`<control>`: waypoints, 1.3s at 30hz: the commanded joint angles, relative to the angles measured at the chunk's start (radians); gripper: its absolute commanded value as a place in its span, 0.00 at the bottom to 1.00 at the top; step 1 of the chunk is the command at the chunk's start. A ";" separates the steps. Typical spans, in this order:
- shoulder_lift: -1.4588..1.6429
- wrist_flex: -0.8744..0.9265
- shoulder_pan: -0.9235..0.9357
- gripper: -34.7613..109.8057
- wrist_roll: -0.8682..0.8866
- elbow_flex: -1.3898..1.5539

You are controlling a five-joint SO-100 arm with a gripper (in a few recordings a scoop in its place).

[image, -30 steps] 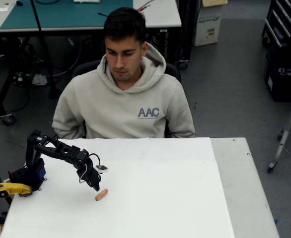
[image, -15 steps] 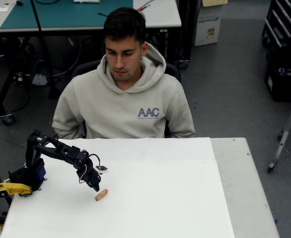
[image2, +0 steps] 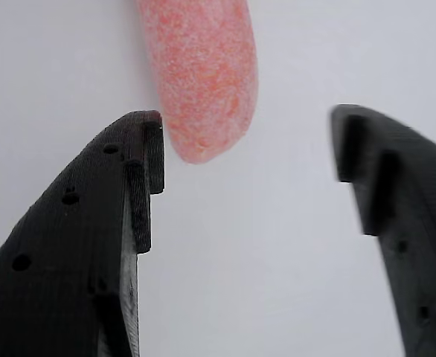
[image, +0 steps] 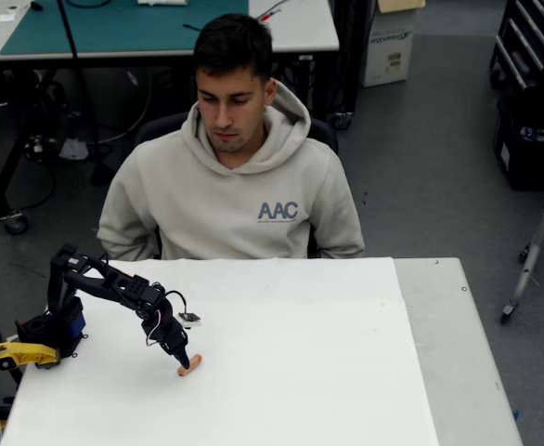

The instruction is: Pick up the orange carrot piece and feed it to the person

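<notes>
The orange carrot piece [image: 191, 365] lies on the white table [image: 300, 372], left of centre. My black gripper [image: 183, 360] is right at the carrot's left end. In the wrist view the carrot piece [image2: 200, 74] fills the top middle, its rounded end reaching just between the two black fingertips; the gripper [image2: 248, 149] stands open, with the left finger [image2: 121, 193] close beside the carrot and the right finger [image2: 374, 178] well apart. The person [image: 235, 177] in a beige hoodie sits behind the table's far edge, looking down.
The arm's base [image: 49, 325] stands at the table's left edge, with a yellow part [image: 17, 353] beside it. A small camera on a white mount [image: 189, 318] is attached to the arm's wrist. A grey strip [image: 467, 372] borders the table's right side.
The gripper has barely moved. The carrot has not moved. The person stays still.
</notes>
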 commanded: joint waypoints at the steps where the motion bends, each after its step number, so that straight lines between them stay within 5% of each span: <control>1: 0.041 -0.006 0.006 0.41 -0.020 -0.071; 30: -0.127 -0.008 0.006 0.40 -0.021 -0.074; 39: -0.127 -0.008 0.006 0.30 -0.014 -0.074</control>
